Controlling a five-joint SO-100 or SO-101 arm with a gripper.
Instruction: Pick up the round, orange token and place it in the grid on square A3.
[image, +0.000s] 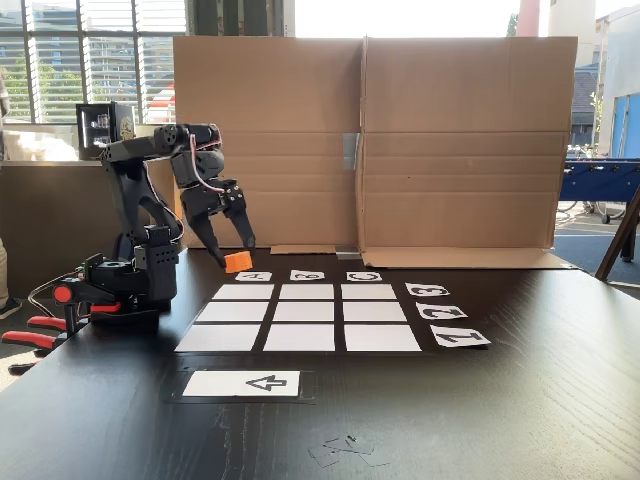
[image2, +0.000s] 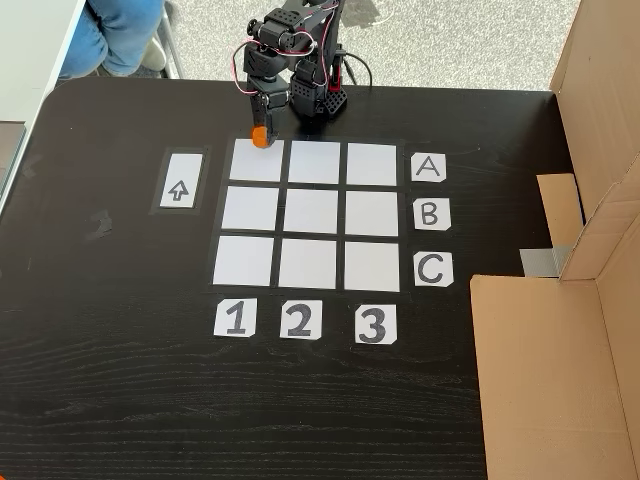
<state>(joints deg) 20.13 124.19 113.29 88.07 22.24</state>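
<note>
Arrow card (image: 243, 383) nearest; gripper (image: 232, 257) clamped on token (image: 237, 262), raised beside grid (image: 300, 315).

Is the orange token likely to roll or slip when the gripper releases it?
The token, pinched in the gripper, looks like a short rigid cylinder, so probably light. Set on its flat face it should rest; dropped on its edge it might roll.

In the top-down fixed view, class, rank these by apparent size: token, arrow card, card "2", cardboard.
1. Cardboard
2. Arrow card
3. Card "2", close to the arrow card, so that ranking is unsure
4. Token
</note>
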